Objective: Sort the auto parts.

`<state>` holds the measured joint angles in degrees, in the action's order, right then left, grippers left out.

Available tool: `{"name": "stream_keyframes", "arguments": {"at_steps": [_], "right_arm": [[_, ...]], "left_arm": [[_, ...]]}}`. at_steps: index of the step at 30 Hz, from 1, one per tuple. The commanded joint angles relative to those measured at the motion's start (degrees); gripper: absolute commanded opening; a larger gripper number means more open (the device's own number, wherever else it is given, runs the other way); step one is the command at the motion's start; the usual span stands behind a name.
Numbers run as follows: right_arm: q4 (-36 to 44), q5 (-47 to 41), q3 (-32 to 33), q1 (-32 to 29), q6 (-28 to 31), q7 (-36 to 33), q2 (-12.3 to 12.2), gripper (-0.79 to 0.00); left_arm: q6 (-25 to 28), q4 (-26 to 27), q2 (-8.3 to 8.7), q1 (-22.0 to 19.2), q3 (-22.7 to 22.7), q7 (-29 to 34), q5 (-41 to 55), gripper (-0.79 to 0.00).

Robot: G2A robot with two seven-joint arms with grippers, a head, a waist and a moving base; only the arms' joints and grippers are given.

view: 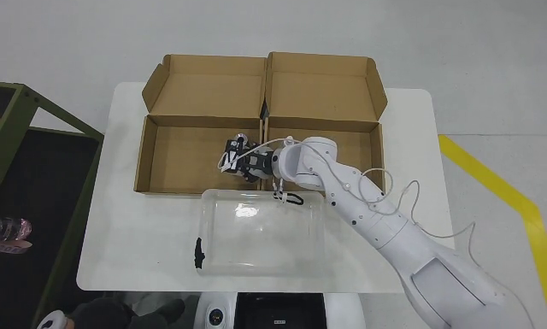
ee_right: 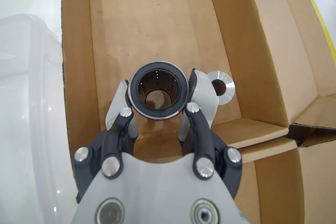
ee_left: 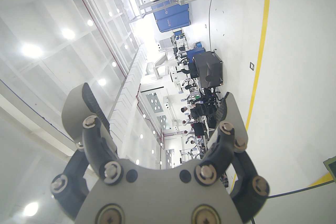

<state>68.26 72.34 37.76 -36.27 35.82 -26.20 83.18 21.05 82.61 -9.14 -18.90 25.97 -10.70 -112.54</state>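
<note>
My right gripper (ee_right: 159, 83) is shut on a cylindrical bearing (ee_right: 159, 65) with a black rim and a metal sleeve, held upright over the floor of the left cardboard box (ee_right: 157, 12). A silver flanged ring (ee_right: 227, 89) lies on that box's floor, just beside one finger. From above, the right gripper (view: 237, 155) hangs over the right half of the left box (view: 175, 158). My left gripper (ee_left: 157, 93) points up at the room, open and with nothing in it.
A second open cardboard box (view: 342, 149) adjoins on the right. A clear plastic bin (view: 261, 235) stands in front of both boxes, with a small black part (view: 198, 254) at its left end. A green cart (view: 26, 158) stands left of the table.
</note>
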Motion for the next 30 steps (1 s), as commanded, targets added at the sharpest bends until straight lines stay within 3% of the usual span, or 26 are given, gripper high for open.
{"name": "stream_keyframes", "arguments": {"at_steps": [1, 5, 10, 20, 30], "right_arm": [[-0.17, 0.14, -0.03, 0.0, 0.02, 0.03, 0.09, -0.508], [-0.2, 0.37, 0.21, -0.1, 0.05, -0.13, 0.18, -0.428], [0.61, 0.84, 0.86, -0.5, 0.24, -0.61, 0.08, -0.403], [4.75, 1.48, 2.74, -1.15, 0.9, -1.18, -0.31, -0.397], [13.98, 1.35, 6.78, -3.73, 2.56, -1.71, -1.59, -0.379]], "left_arm": [[0.0, 0.0, 0.0, 0.0, 0.0, 0.0, 0.0, 0.0], [0.0, 0.0, 0.0, 0.0, 0.0, 0.0, 0.0, 0.0], [0.0, 0.0, 0.0, 0.0, 0.0, 0.0, 0.0, 0.0], [0.0, 0.0, 0.0, 0.0, 0.0, 0.0, 0.0, 0.0], [0.0, 0.0, 0.0, 0.0, 0.0, 0.0, 0.0, 0.0]]}}
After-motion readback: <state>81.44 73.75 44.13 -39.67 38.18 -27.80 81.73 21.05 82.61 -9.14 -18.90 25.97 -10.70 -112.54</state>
